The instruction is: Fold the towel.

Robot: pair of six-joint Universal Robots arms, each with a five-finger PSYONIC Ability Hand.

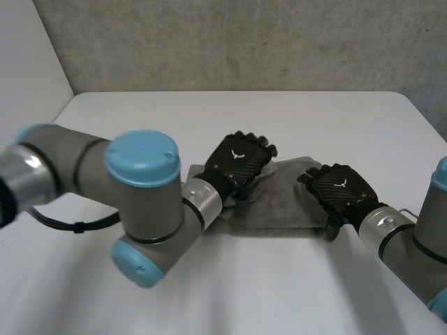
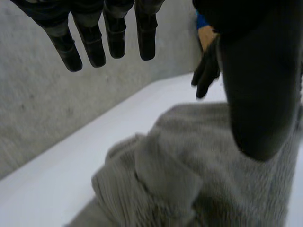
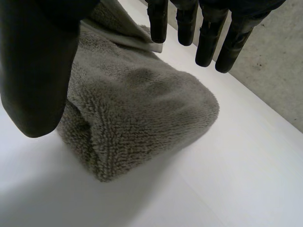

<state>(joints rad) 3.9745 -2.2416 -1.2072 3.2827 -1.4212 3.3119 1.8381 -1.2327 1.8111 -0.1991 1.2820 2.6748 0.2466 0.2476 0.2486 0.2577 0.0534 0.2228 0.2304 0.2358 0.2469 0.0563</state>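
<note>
Mid-fold, by look of it: rumpled grey towel (image 1: 288, 202) on white table (image 1: 209, 118), between hands. Left hand (image 1: 241, 160) above its left end, fingers straight, empty. Right hand (image 1: 339, 187) over right end, likewise spread, holding nothing. Next, probably: pinch edge, lay across, flatten.

On my head camera the left arm (image 1: 143, 209), at the left of the frame, is thick grey tubing with round light-blue caps and a polished silver band at the wrist. The right arm (image 1: 412, 237), at the lower right, is built the same. Each ends in a black hand: the left hand (image 1: 237, 162) and right hand (image 1: 340, 190) carry a carbon-weave back plate with a small white mark. Up close, the fingers (image 2: 115, 41) are black, segmented and blunt-tipped.
</note>
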